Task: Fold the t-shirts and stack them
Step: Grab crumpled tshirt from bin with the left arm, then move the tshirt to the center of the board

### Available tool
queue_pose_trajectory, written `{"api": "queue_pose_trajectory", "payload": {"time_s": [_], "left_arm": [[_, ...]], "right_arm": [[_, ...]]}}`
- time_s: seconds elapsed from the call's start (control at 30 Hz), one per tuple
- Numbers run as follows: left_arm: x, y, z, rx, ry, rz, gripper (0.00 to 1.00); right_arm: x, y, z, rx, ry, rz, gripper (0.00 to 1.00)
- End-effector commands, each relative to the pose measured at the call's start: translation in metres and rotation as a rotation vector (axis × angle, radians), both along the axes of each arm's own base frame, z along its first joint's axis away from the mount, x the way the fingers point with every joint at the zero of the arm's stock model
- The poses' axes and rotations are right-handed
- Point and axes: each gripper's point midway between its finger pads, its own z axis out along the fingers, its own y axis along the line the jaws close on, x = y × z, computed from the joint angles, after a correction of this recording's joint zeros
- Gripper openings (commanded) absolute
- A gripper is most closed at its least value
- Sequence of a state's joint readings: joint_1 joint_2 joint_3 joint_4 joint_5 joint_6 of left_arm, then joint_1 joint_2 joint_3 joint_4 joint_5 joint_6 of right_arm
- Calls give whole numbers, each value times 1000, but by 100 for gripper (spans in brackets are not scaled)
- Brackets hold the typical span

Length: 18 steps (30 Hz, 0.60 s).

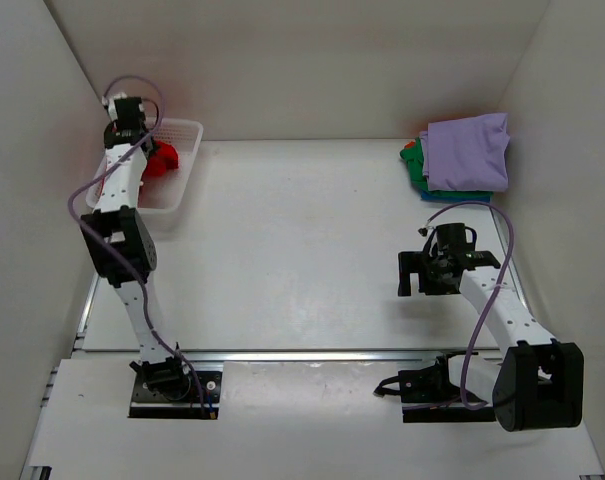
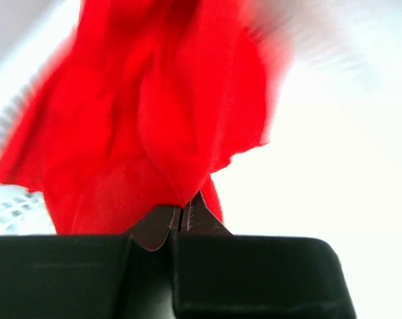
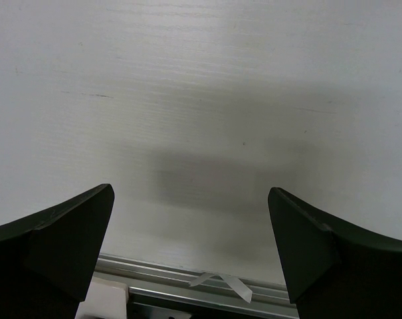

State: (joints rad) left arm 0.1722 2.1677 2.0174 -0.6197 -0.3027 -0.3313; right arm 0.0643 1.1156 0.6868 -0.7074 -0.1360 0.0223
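Left gripper [image 2: 181, 218] clamps the red shirt [image 2: 154, 113] at the basket [image 1: 167, 198], well above its floor. Right gripper [image 3: 191, 193] gapes wide above the table [image 1: 282, 250].

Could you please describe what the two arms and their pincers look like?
The left arm and right arm have white links with black joint housings. A thin purple cable loops along each. The left pincer and right pincer have dark, tapered fingers.
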Motion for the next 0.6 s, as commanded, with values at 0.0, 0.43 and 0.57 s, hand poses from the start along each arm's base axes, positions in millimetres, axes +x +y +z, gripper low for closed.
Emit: {"api": "queue_pose_trajectory", "payload": {"time_s": [0.0, 0.43, 0.57], "left_arm": [[-46, -86, 281, 64, -604, -173, 0], [-165, -239, 295, -223, -632, -642, 0], [-163, -264, 174, -326, -375, -683, 0]], "right_arm": [[10, -5, 11, -7, -60, -9, 99], [11, -6, 26, -11, -146, -14, 99], [11, -7, 26, -9, -143, -20, 99]]}}
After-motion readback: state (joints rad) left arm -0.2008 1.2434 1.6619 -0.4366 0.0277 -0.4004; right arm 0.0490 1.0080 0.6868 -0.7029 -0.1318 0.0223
